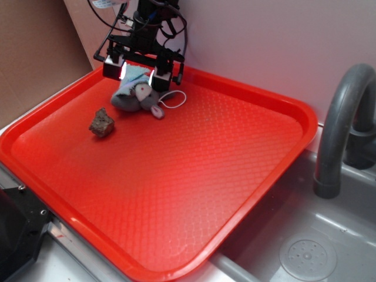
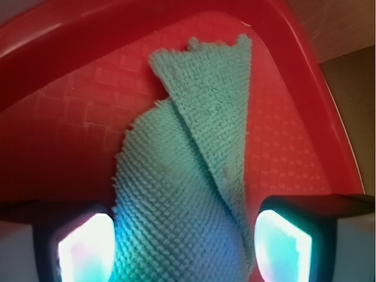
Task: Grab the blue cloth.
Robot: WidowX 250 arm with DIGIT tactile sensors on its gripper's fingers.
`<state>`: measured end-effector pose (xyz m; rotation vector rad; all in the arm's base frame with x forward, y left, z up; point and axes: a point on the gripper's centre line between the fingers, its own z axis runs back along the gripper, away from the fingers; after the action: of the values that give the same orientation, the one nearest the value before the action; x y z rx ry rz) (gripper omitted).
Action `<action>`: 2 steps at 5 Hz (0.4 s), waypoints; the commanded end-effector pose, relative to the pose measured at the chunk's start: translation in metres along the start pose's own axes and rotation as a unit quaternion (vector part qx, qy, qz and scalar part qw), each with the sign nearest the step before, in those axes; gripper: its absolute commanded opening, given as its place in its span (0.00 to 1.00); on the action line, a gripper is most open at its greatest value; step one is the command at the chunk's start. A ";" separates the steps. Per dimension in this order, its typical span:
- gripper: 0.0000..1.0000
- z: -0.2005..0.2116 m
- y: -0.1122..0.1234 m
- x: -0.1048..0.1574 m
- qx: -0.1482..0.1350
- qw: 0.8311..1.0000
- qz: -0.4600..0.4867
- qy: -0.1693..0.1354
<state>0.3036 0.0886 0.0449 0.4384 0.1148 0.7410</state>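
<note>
The blue cloth is a pale aqua scrap lying at the far left corner of the red tray, partly draped against the grey plush mouse. My gripper is lowered over it, open, with one lit finger on each side. In the wrist view the cloth fills most of the gap of the gripper. The left pad touches its edge. A thin strip of red tray shows between the cloth and the right pad.
A small brown rock-like lump sits on the tray left of the mouse. The mouse's white string loop lies to its right. A grey faucet and sink drain are right of the tray. The tray's raised rim is just behind the cloth.
</note>
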 end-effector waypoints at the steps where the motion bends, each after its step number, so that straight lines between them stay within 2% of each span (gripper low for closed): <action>1: 0.00 0.001 0.004 -0.005 -0.016 1.000 0.001 -0.017; 2: 0.00 0.005 0.004 -0.006 0.000 0.999 -0.007 -0.031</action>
<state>0.3027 0.0820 0.0388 0.4640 0.0901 0.7160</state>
